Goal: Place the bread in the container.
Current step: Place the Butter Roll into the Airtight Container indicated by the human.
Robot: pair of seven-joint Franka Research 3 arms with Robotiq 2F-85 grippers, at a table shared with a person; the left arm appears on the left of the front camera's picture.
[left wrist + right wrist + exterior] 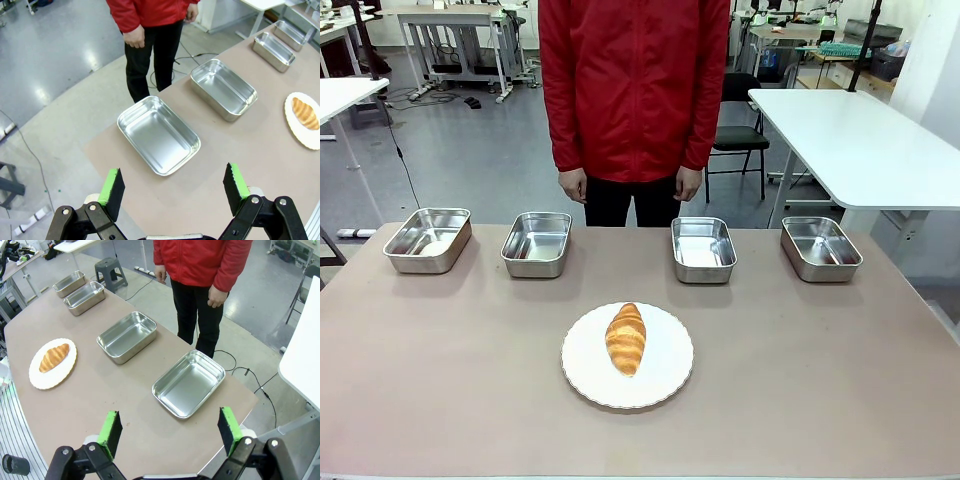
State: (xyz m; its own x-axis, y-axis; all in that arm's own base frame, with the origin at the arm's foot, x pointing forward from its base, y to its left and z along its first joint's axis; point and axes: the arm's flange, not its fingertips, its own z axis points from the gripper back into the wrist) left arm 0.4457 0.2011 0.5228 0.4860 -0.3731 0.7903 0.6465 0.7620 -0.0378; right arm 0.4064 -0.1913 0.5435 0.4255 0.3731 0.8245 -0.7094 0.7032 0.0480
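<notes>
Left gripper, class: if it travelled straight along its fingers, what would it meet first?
Probably the nearest shallow rectangular stainless-steel pan, lying ahead between the green-padded fingers of the open left gripper. Depth is unclear, so it might touch the brown tabletop just short of it.

the bread point(626, 339) lies on a plate point(666, 372) at the middle of the table point(820, 385), toward the near edge. behind it four stand in a row along the far edge: outer left container point(425, 262), inner left container point(533, 268), inner right container point(703, 275), outer right container point(817, 271). a person point(635, 90) stands beyond the table, behind the gap between the inner two.
</notes>
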